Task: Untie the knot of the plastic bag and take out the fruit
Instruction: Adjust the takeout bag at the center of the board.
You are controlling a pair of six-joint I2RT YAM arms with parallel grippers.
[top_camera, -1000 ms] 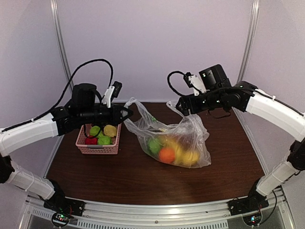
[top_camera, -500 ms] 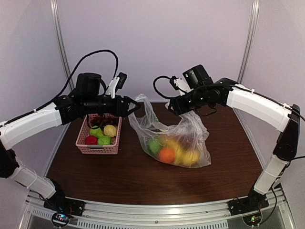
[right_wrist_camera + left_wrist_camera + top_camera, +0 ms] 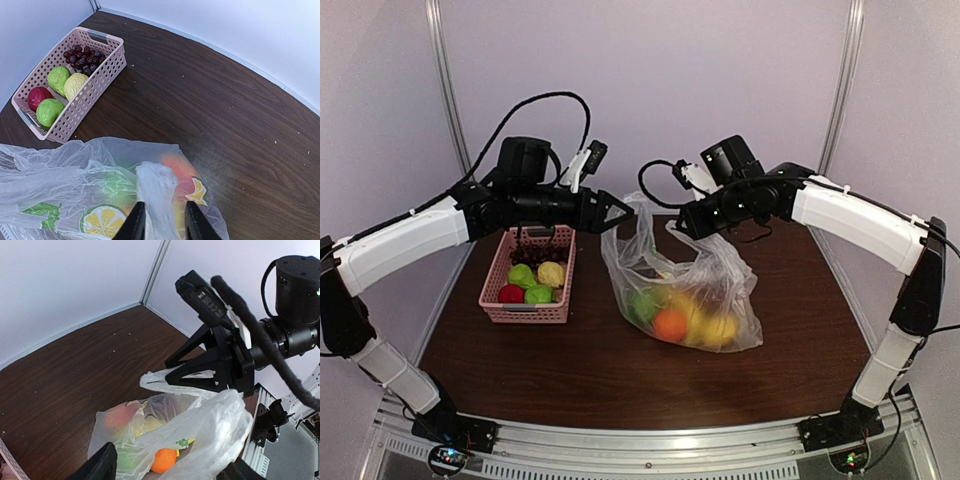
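The clear plastic bag (image 3: 705, 285) stands in the middle of the table with its top pulled up. Inside it lies the fruit: an orange (image 3: 669, 324), a green ball (image 3: 643, 303) and a yellow piece (image 3: 708, 322). My right gripper (image 3: 682, 222) is partly open around the bag's right handle loop (image 3: 157, 192), and the bunched film fills the gap between its fingers (image 3: 136, 225). My left gripper (image 3: 618, 210) hangs open just left of the raised left handle loop (image 3: 642, 208). In the left wrist view, bag film (image 3: 210, 425) lies between the left fingers (image 3: 97, 465). The knot is not in view, and the two loops stand apart.
A pink slotted basket (image 3: 525, 312) sits left of the bag. It holds grapes (image 3: 82, 54), two light green fruits, a pale yellow one and a red one. Bare brown table (image 3: 620, 385) lies in front of the bag and to its right.
My left gripper opened and moved right to the bag's left handle. My right gripper shifted left and narrowed onto the right handle. The bag's top rose and the left loop stands higher.
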